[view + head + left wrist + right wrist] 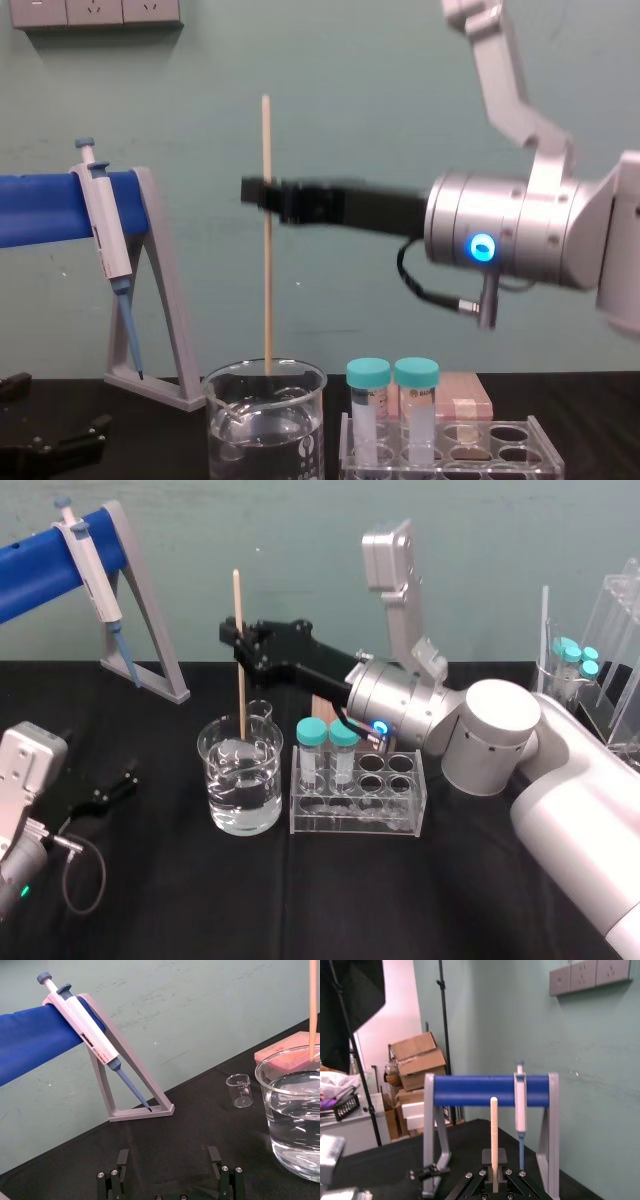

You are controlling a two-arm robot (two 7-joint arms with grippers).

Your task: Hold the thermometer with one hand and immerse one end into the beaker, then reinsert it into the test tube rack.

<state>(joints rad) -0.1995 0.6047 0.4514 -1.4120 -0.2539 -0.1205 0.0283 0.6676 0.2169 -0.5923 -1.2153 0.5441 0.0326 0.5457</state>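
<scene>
Your right tool (236, 640) is clamped on the thermometer (238, 595), which stands upright with its lower end inside the beaker (240, 785), just left of the rack (360, 815). Your left tool (108, 790) is parked near left on the surface (450, 900), fingers (122, 1157) apart.

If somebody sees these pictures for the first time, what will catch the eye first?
The thin pale thermometer stands upright left of centre in the head view. The right gripper holds it with jaws shut, and its lower end is inside the mouth of the water-filled beaker. Right of the beaker sits the clear rack with two teal-capped tubes; the left gripper rests parked at the near left, jaws open.
</scene>
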